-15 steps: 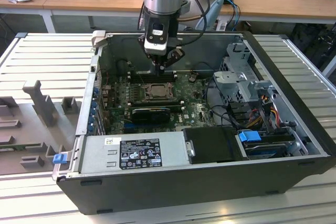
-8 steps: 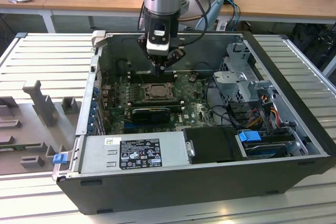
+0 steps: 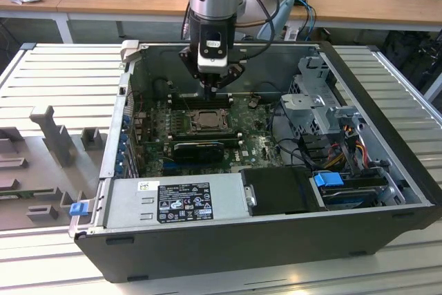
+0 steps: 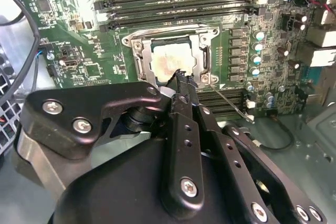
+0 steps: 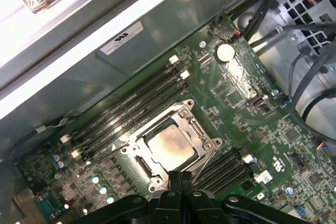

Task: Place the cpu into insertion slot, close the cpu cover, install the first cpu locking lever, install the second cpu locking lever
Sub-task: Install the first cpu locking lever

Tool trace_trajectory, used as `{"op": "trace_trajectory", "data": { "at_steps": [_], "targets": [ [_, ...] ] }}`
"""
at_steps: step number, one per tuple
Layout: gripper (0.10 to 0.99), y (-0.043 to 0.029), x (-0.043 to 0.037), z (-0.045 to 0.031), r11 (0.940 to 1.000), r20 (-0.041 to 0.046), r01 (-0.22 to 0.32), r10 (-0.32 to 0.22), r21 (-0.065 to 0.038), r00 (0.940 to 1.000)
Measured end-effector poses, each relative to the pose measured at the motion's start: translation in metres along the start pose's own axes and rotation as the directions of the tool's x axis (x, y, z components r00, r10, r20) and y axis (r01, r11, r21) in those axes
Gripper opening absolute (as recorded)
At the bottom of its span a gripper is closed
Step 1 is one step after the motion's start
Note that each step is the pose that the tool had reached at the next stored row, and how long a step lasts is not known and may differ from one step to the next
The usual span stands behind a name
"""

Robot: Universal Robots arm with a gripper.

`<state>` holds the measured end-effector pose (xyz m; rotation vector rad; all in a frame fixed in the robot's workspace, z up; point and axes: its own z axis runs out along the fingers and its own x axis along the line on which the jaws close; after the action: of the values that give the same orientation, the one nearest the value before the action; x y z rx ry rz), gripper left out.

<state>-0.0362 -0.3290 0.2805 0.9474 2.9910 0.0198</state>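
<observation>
Tool (image 4: 181,76) closed, fingertips pressed together, nothing visible between them; it hangs low over one edge of the insertion slot (image 5: 140,162); cannot tell whether the tips touch metal.

The cpu (image 5: 170,145) lies seated in the slot; the cpu cover (image 5: 181,111) lies flat around it, chip showing through its window.

The slot sits mid-board inside the open case (image 3: 276,253), which rests on the ribbed desk (image 3: 55,81); memory slots (image 5: 131,111) flank it on two sides.

A thin wire lever (image 4: 231,103) slants away from one socket corner, across the nearer memory slots, just beside my tool.

Long black expansion card (image 3: 200,148) lies just beside the socket; power supply (image 3: 176,198) sits along one case wall; cables (image 5: 310,77) crowd another side.

In the second wrist view my tool's body hides the socket edge beneath it; the lever's hooked end is hard to make out.
</observation>
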Motion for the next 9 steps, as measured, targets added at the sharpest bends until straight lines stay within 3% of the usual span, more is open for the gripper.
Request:
{"op": "trace_trajectory", "data": {
  "at_steps": [5,9],
  "targets": [
    [0.106,0.0,0.0,0.0,0.9973,-0.001,0.074,-0.074,0.0,0.9973],
    [0.106,0.0,0.0,0.0,0.985,-0.0022,0.173,-0.173,0.0,0.985]
  ]
}}
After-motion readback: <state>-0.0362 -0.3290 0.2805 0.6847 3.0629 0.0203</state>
